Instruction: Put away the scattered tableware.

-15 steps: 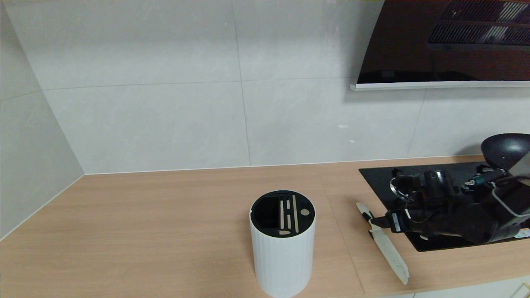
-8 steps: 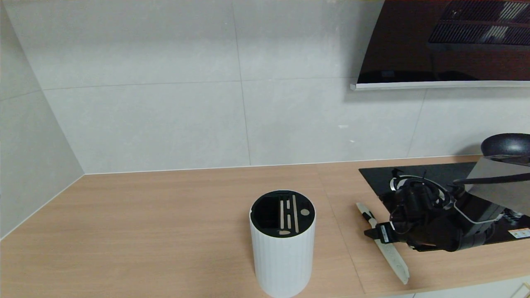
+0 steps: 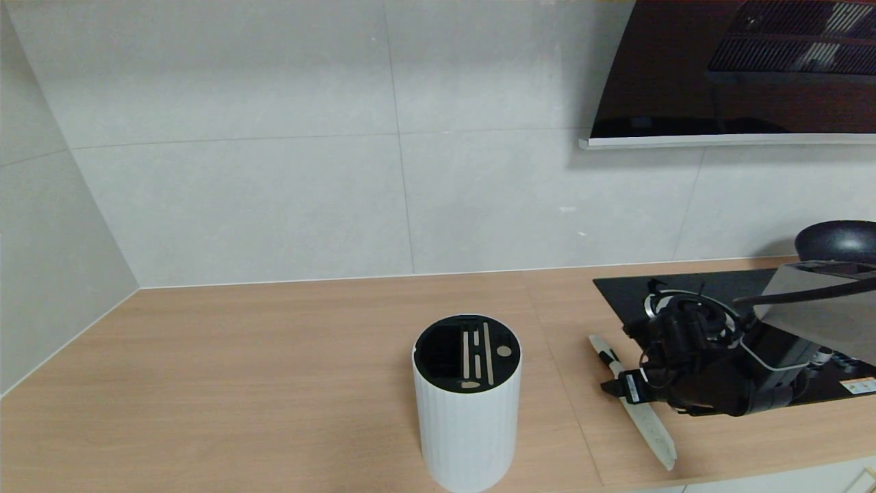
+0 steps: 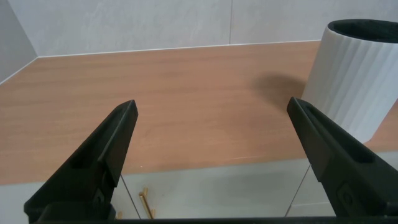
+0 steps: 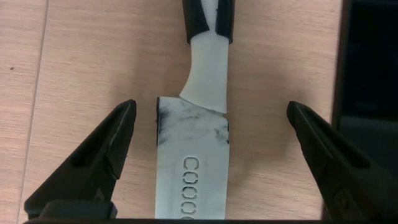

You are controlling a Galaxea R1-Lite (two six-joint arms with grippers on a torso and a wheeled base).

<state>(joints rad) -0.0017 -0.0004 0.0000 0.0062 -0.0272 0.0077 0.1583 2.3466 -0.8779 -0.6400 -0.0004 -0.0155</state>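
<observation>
Right gripper [image 5: 209, 109] shifted; knife [image 5: 193, 146] lies between its spread jaws.

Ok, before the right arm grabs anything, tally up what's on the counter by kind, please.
knife: 1
white slotted holder: 1
black cooktop: 1
black rounded vessel, cut off at the edge: 1
Total: 4

The wooden countertop [image 3: 274, 356] carries 1 white ribbed holder [image 3: 467, 424], upright near its front edge. Toward the right end, apart from the holder, 1 white-bladed knife [image 3: 650, 430] lies flat, tip at the front edge, just beside the black cooktop [image 3: 626, 298].
</observation>
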